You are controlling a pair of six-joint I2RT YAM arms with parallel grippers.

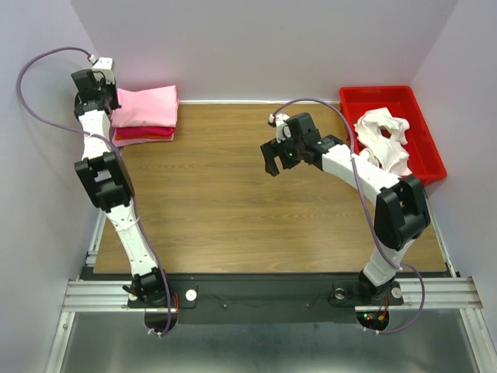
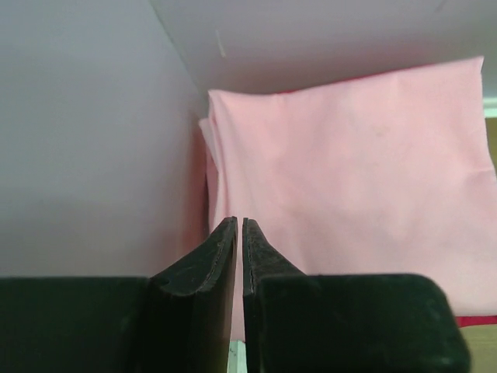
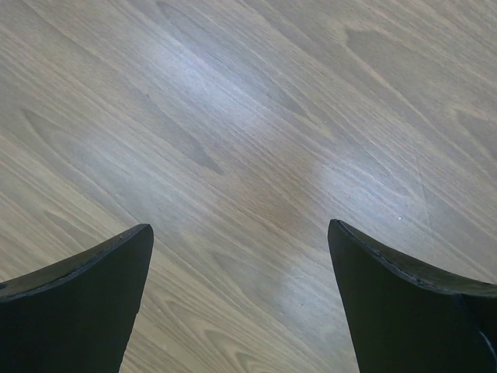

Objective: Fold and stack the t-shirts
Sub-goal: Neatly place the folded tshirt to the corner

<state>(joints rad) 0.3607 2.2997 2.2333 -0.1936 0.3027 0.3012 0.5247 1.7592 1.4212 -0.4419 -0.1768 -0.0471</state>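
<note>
Overhead view: wooden tabletop (image 1: pixel 217 202) w/ two robot arms bolted at the near edge. Far left corner: neat stack of folded t-shirts (image 1: pixel 147 109), pink on top, a red shirt (image 1: pixel 144 134) showing underneath. At the stack's left edge, next to the wall, hovers the left claw (image 1: pixel 95 87). Its wrist view shows the fingers pressed nearly together w/ only a thin slit between and no cloth in it. Approx. mid-tabletop, above bare wood, is the right claw (image 1: pixel 272 162), fingers spread wide, gripping nothing. Far right: red bin (image 1: pixel 373 92) holding crumpled, unfolded white t-shirts (image 1: pixel 384 138).
</note>
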